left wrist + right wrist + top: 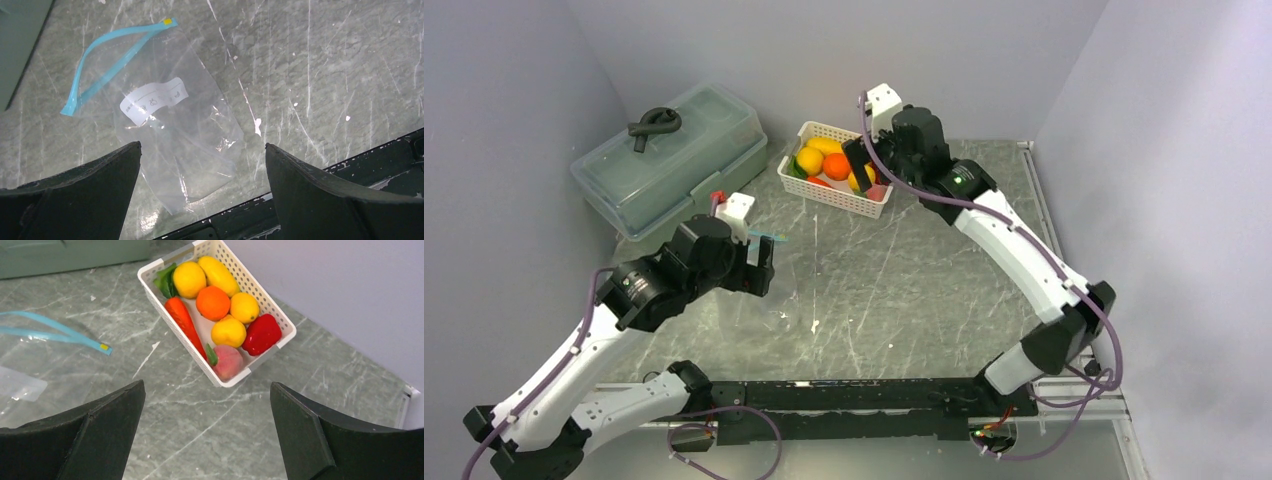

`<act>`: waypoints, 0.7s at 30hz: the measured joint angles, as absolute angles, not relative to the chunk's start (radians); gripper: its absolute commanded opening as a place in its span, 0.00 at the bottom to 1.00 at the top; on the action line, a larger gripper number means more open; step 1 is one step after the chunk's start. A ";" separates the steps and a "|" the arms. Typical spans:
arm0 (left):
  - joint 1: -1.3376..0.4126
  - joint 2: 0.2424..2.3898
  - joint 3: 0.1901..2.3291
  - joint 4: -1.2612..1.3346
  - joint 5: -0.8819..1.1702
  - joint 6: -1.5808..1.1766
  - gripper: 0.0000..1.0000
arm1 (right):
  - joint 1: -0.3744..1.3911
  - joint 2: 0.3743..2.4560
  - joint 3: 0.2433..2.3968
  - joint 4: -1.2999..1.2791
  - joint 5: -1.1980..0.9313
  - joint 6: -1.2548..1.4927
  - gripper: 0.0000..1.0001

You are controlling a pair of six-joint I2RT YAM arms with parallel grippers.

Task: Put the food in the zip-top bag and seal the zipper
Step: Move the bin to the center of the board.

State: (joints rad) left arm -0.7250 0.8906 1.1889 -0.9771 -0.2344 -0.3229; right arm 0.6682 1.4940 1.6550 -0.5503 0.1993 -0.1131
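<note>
The food (pixel 212 302) lies in a white latticed basket (pixel 252 365): orange, yellow lemons, a carrot (pixel 184 321), a red pepper (pixel 261 333), a pink peach (pixel 228 361) and a green piece. The basket also shows in the top view (pixel 854 205). My right gripper (pixel 207 384) (pixel 862 165) is open and empty, hovering over the basket's right end. The clear zip-top bag (pixel 175 125) lies flat on the table, its teal zipper (pixel 107 55) gaping open. My left gripper (pixel 202 145) (pixel 759 268) is open and empty above the bag, which it mostly hides in the top view.
A large translucent lidded box (pixel 669 155) stands at the back left with a black looped object on its lid. Grey walls close in on the left, back and right. A black frame rail (pixel 300 200) runs along the table's near edge.
</note>
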 measured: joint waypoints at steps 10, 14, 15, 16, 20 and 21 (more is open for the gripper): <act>-0.725 0.815 1.090 -0.965 -0.233 -0.376 0.99 | 0.567 1.737 1.816 -0.579 -0.029 -0.105 0.97; -0.725 0.770 1.048 -0.954 -0.231 -0.395 0.99 | 0.548 1.851 1.914 -0.609 -0.105 -0.094 0.96; -0.725 0.759 1.040 -0.953 -0.229 -0.399 0.99 | 0.545 1.876 1.937 -0.612 -0.118 -0.093 0.96; -0.725 0.751 1.032 -0.951 -0.228 -0.405 0.99 | 0.543 1.906 1.969 -0.623 -0.130 -0.091 0.96; -0.725 0.715 1.010 -0.947 -0.214 -0.410 0.99 | 0.543 2.026 2.085 -0.653 -0.163 -0.086 0.93; -0.725 0.709 1.008 -0.948 -0.213 -0.410 0.99 | 0.543 2.055 2.110 -0.657 -0.169 -0.086 0.93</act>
